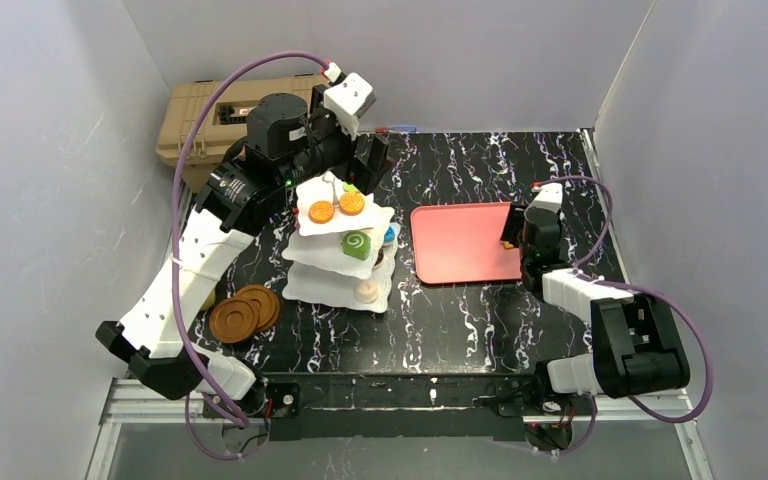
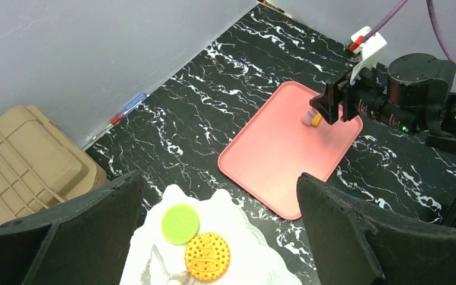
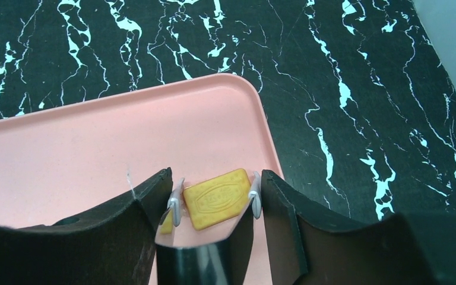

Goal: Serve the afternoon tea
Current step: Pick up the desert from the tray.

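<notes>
Grey walls close in a black, white-veined tabletop (image 1: 480, 320). The white three-tier stand (image 1: 345, 250) sits left of centre in the overhead view, with two orange round biscuits (image 1: 322, 212) on its top plate, a green swirl cake (image 1: 357, 243) on the middle plate and a pale pastry (image 1: 366, 291) on the lowest. The left pincer (image 1: 365, 160) hangs just above the stand's top with its jaws spread wide and nothing between them. Its own camera looks down on a green disc (image 2: 180, 224) beside one orange biscuit. Right of the stand lies a pink tray (image 1: 460, 245). At the tray's right edge the right pincer (image 1: 510, 228) is closing on a yellow rectangular biscuit (image 3: 217, 202) end to end between its pads, over the tray near its rim. Two brown saucers (image 1: 245, 310) overlap at lower left of the stand, and a tan hard case (image 1: 195, 120) stands in the upper left corner.
</notes>
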